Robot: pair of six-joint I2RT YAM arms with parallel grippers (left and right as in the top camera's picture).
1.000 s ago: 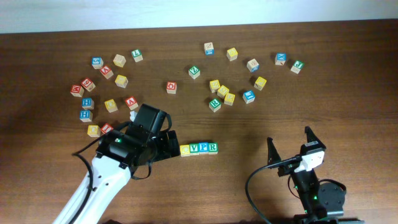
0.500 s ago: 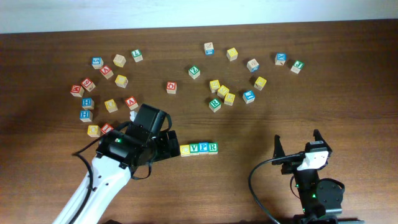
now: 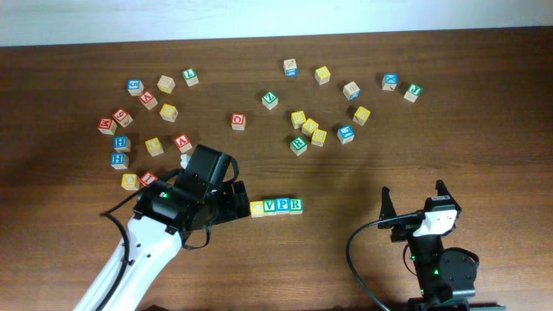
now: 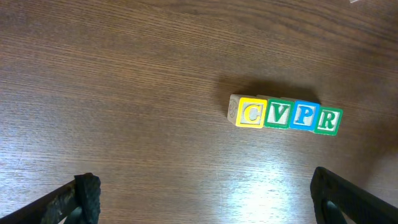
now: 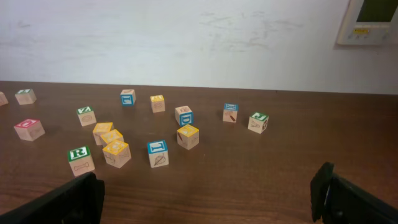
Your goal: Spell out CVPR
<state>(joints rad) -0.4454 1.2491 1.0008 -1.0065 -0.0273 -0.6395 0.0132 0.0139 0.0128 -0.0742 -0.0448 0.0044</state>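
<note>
Four letter blocks stand touching in a row on the table: yellow C (image 4: 252, 114), green V (image 4: 278, 114), blue P (image 4: 305, 115), green R (image 4: 328, 119). The row shows in the overhead view (image 3: 276, 206) near the table's middle front. My left gripper (image 3: 233, 201) is open and empty just left of the row; in its wrist view (image 4: 205, 199) the jaws are wide apart below the row. My right gripper (image 3: 413, 206) is open and empty at the front right, far from the row; in its wrist view (image 5: 205, 196) nothing lies between the jaws.
Several loose letter blocks lie scattered at the back left (image 3: 147, 130) and back right (image 3: 320, 121) of the table. A green R block (image 5: 81, 160) and a blue block (image 5: 158, 153) lie ahead of the right gripper. A white wall runs along the back.
The right arm shifted slightly to the right and turned a little one second ago and has been still since. The left arm and the block row have not moved.
</note>
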